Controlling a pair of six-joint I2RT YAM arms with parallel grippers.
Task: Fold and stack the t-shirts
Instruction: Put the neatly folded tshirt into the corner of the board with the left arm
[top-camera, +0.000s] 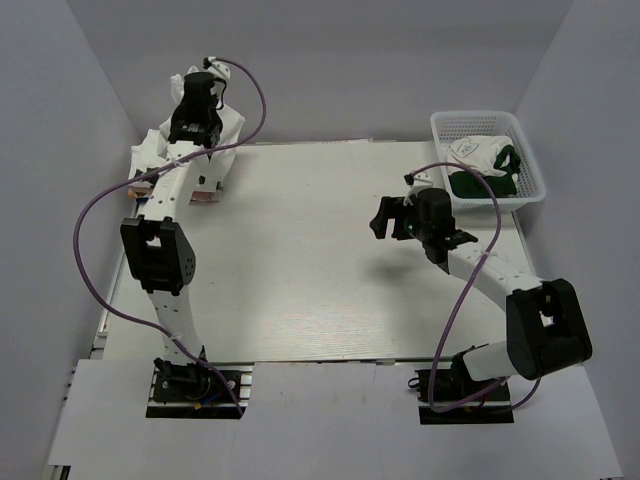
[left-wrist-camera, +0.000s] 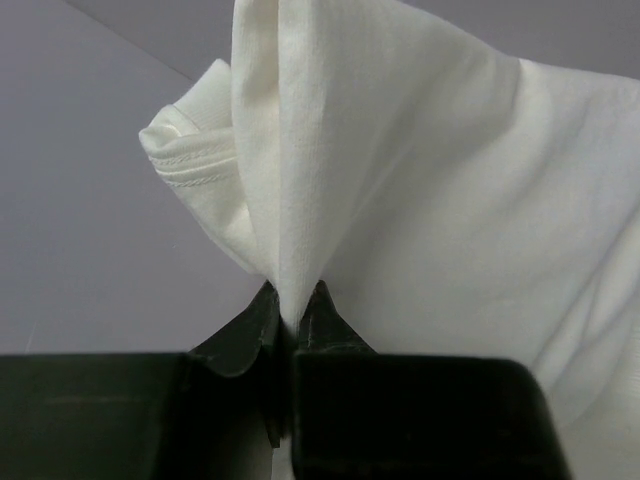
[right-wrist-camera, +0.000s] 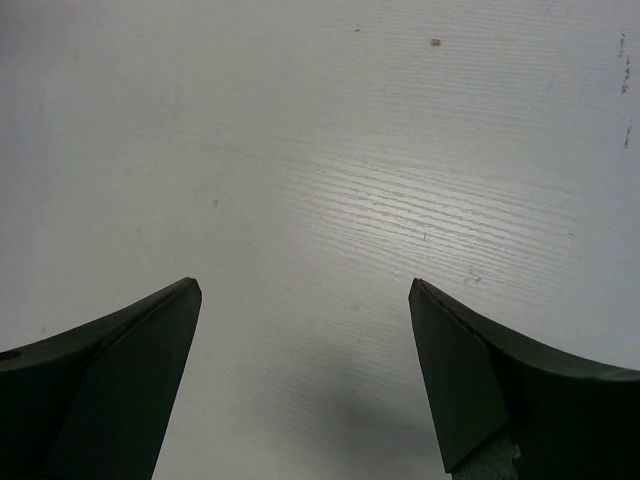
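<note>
- Left gripper (left-wrist-camera: 292, 306): jaws pinched tight on a fold of the white t-shirt (left-wrist-camera: 400, 180). The cloth stands up from the tips in a narrow ridge.
- In the wrist view a rolled, stitched edge of the same shirt shows to the left of the ridge. The rest spreads away to the right.
- From above, the left arm reaches to the far left corner of the table (top-camera: 320, 270). The shirt is bunched around and behind the gripper there, and part of it spills down onto the table's far left edge.
- Right gripper (right-wrist-camera: 305, 290): jaws spread wide with nothing between them, only bare pale wood-grain table beneath the fingers.
- From above, the right gripper hangs over the right half of the table, towards the far side and well apart from the left one.
- White mesh basket (top-camera: 531, 182): sits at the far right corner, just beyond the right gripper and not touching it.
- Basket contents: crumpled white fabric (top-camera: 480, 152) with a small print, lying over dark green fabric (top-camera: 488, 185). What these pieces are is not clear.
</note>
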